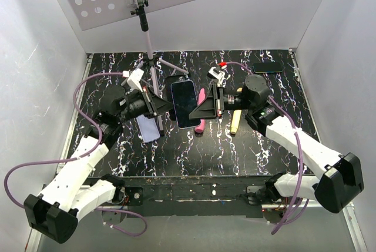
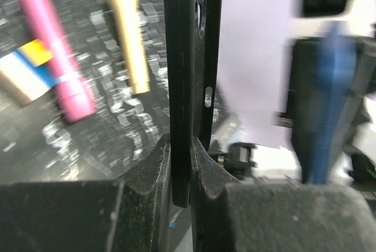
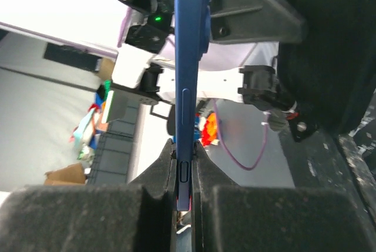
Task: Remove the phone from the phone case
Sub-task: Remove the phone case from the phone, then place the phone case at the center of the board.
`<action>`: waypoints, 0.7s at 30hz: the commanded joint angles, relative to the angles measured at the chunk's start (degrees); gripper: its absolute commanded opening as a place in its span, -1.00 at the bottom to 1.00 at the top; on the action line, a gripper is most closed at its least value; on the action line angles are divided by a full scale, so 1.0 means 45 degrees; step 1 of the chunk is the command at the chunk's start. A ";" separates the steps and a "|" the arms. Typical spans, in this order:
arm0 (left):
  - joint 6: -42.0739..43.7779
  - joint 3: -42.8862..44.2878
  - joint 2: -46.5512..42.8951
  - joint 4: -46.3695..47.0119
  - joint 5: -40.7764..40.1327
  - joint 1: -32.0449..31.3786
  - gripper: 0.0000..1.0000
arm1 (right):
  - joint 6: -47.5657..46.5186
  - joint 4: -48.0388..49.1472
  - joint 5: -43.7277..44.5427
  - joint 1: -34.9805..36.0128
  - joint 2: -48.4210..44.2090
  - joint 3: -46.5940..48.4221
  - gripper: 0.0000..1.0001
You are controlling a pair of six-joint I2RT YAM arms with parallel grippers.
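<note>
The phone (image 1: 185, 104), dark blue with a glossy screen, hangs above the table between my two grippers. My right gripper (image 1: 204, 109) is shut on its right edge. In the right wrist view the fingers (image 3: 185, 175) clamp its blue side (image 3: 187, 58). My left gripper (image 1: 163, 108) is shut (image 2: 180, 170) on a thin black shell with cut-outs (image 2: 179, 58), seen edge-on. The shell shows dark behind the phone's top (image 1: 175, 81). The phone is a blurred blue bar to its right (image 2: 329, 87), apart from the shell. A pale lavender phone case (image 1: 148, 128) lies flat on the table under my left wrist.
A pink marker (image 1: 200, 124) and a yellow marker (image 1: 235, 121) lie on the black marbled table under the right gripper. They also show in the left wrist view, pink marker (image 2: 56, 58), yellow marker (image 2: 129, 34). A second dark phone (image 1: 267, 67) lies back right. A tripod stand (image 1: 150, 46) stands at back centre.
</note>
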 commanded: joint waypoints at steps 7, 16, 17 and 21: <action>0.0589 -0.1607 -0.3409 -0.7273 -0.7457 0.0057 -1.00 | -0.6398 -0.7836 0.2896 -0.0106 -0.2069 0.2916 -0.97; 0.2111 -0.1764 -0.0249 -0.6012 -0.8055 0.1635 -1.00 | -0.6244 -0.7682 0.2565 -0.0321 -0.1932 0.2782 -0.97; 0.2169 -0.1861 0.0101 -0.5504 -0.7255 0.2084 -1.00 | -0.6263 -0.7740 0.2604 -0.0321 -0.2029 0.2684 -0.97; 0.2384 -0.1901 0.1663 -0.3939 -0.4714 0.3375 -1.00 | -0.6341 -0.7955 0.2974 -0.0398 -0.2478 0.2274 -0.97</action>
